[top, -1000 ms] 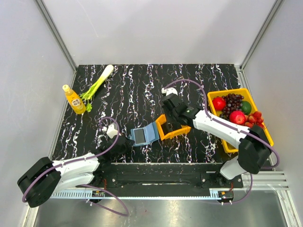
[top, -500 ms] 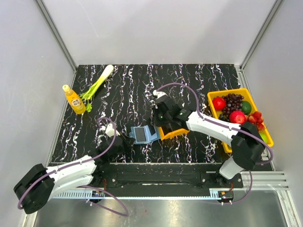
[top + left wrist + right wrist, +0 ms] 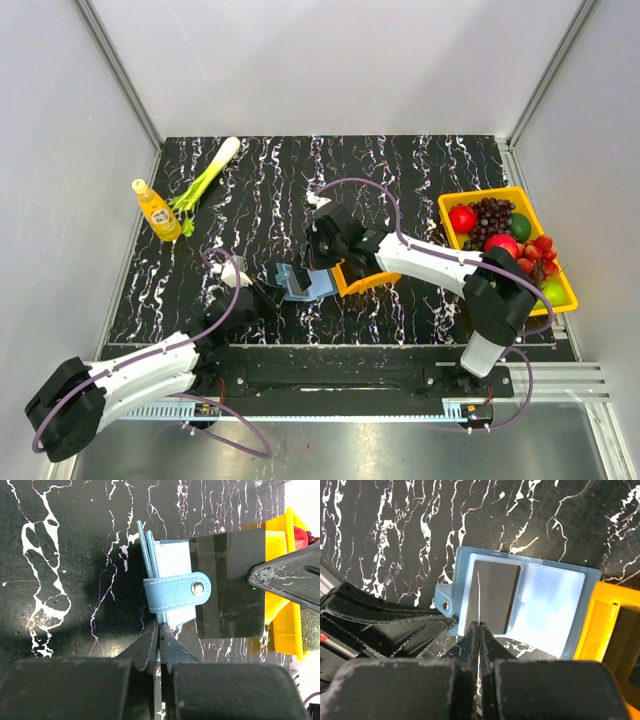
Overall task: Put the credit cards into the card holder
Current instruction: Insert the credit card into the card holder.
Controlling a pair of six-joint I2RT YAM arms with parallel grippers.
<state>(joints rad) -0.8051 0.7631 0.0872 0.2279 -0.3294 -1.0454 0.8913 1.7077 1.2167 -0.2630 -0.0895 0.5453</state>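
The blue card holder (image 3: 305,284) lies open on the black marble table; a dark credit card (image 3: 492,596) sits in its left pocket. My left gripper (image 3: 159,626) is shut on the holder's near edge, just below the snap strap (image 3: 176,591). In the top view it (image 3: 262,297) is at the holder's left side. My right gripper (image 3: 479,625) is shut on another dark credit card (image 3: 227,587), held on edge just above the open holder (image 3: 547,607). The right wrist view shows this card only as a thin line (image 3: 478,595). In the top view the right gripper (image 3: 322,250) hovers over the holder's far side.
A small orange tray (image 3: 368,280) sits right against the holder's right side. A yellow bin of fruit (image 3: 452,205) stands at the right edge. A yellow bottle (image 3: 157,210) and a leek (image 3: 205,178) lie at the far left.
My right gripper has moved left from above the orange tray to above the card holder, carrying the card. My left gripper has stayed on the holder, which shifted slightly.
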